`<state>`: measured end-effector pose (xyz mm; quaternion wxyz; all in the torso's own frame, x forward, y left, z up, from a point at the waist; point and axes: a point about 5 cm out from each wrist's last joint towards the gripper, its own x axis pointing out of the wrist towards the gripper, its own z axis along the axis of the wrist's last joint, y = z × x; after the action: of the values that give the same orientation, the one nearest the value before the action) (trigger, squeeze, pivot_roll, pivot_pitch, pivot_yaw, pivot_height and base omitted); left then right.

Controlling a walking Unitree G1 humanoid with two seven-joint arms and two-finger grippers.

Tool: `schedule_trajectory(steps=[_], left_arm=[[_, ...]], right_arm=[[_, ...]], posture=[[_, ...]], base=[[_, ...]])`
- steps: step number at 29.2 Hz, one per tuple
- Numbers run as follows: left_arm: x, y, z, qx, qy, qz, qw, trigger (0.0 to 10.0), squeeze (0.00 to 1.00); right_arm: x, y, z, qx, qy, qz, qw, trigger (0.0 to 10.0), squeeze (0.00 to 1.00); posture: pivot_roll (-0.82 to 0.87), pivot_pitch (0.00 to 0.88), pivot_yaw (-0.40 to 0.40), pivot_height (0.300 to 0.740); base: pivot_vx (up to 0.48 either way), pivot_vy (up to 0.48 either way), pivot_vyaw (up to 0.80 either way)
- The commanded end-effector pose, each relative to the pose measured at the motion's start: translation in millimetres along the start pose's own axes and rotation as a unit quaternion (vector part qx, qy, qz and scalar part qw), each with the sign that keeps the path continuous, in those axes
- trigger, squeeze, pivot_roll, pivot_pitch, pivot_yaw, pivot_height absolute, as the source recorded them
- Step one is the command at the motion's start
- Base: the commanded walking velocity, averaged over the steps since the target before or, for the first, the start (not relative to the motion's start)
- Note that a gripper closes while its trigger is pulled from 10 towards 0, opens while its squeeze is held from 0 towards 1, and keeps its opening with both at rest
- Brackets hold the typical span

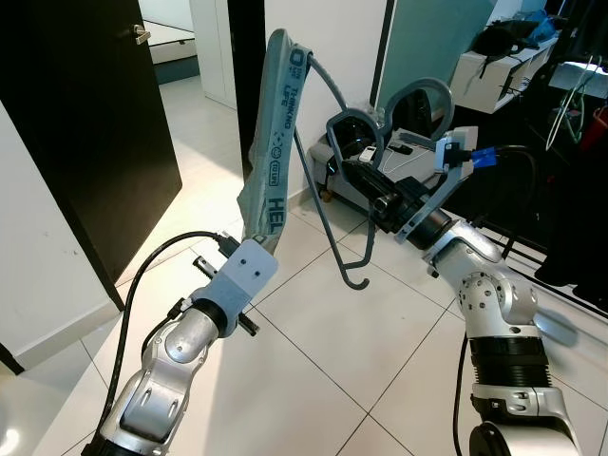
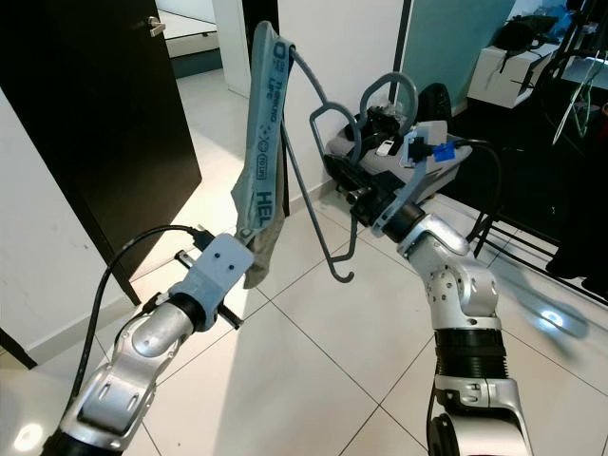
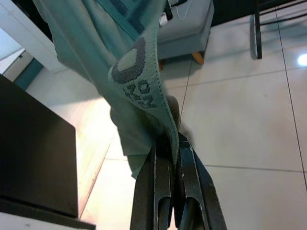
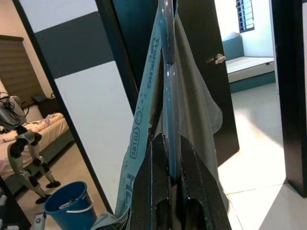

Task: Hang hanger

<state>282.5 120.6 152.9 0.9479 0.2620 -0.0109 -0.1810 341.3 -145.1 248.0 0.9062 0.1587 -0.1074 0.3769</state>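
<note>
Left claw [image 3: 168,158] is pinched shut on the lower end of a grey-green pair of underpants. The underpants are draped over one end of a grey hanger [image 1: 328,190], held up in the air between both arms, above the tiled floor [image 1: 313,351].

Right claw [image 4: 169,153] is clamped on the hanger's bar; the bar runs straight between the fingers [image 4: 153,191] in the right wrist view. The hanger's hook [image 1: 356,275] points up, free in the air, touching nothing.

Waistband has teal woven lettering: "HEL" reads clearly near the lower end, small round logos above it, rest too small to read. Left wrist view shows a dark patch with "NON"-like letters, partly folded, not sure.

Dark door [image 1: 85,123] on the robot's left. Blue bucket [image 4: 67,206] on the floor in the right wrist view.
</note>
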Motion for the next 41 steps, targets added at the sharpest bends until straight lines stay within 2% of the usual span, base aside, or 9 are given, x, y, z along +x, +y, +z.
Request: schedule_trajectory(steps=[1,12,13,15,25,31,39,40,41], left_arm=[[-7.3,3.1,-18,0.007,0.034,0.000,0.999,10.0,0.00],[-12.4,2.9,-28,0.009,0.049,-0.002,0.999,10.0,0.00],[-11.8,0.2,-26,-0.001,0.043,-0.008,0.999,10.0,0.65],[-11.0,-2.0,-22,-0.023,0.032,-0.013,0.999,10.0,1.00],[-21.2,8.2,-16,-0.064,0.015,-0.070,0.995,10.0,1.00],[-36.6,58.6,8,-0.093,-0.030,-0.059,0.993,10.0,1.00],[-31.9,97.7,43,-0.162,-0.125,0.102,0.974,10.0,1.00],[-26.5,93.9,54,-0.196,-0.149,0.132,0.960,10.0,0.02],[-26.5,93.9,54,-0.196,-0.149,0.132,0.960,10.0,0.02]], right_arm=[[3.5,6.7,11,-0.001,-0.026,0.022,0.999,10.0,0.00],[3.4,9.6,14,0.002,-0.032,0.032,0.999,10.0,0.00],[3.0,10.6,14,0.003,-0.032,0.035,0.999,10.0,0.00],[2.6,11.7,13,0.004,-0.032,0.037,0.999,10.0,0.00],[0.5,14.4,11,0.008,-0.032,0.043,0.999,10.0,0.00],[-1.0,16.5,1,0.001,-0.007,0.054,0.999,10.0,0.00],[-5.6,17.9,-9,-0.008,0.020,0.054,0.998,10.0,0.00],[-6.6,19.2,-13,-0.009,0.030,0.056,0.998,10.0,0.00],[-6.6,19.2,-13,-0.009,0.030,0.056,0.998,10.0,0.00]], posture=[[0.02,0.000,-0.034,0.740],[0.02,0.000,-0.029,0.740],[0.02,0.000,-0.027,0.740],[0.02,0.000,-0.025,0.740],[0.02,0.000,-0.014,0.740],[0.03,0.000,-0.019,0.740],[0.03,0.000,-0.026,0.740],[0.03,0.000,-0.028,0.740],[0.03,0.000,-0.028,0.740]], base=[[0.000,0.000,0.00],[0.000,0.000,0.00],[0.000,0.000,0.00],[0.000,0.000,0.00],[0.000,0.000,0.00],[0.000,0.000,0.00],[0.000,0.000,0.00],[0.000,0.000,0.00],[0.000,0.000,0.00]])
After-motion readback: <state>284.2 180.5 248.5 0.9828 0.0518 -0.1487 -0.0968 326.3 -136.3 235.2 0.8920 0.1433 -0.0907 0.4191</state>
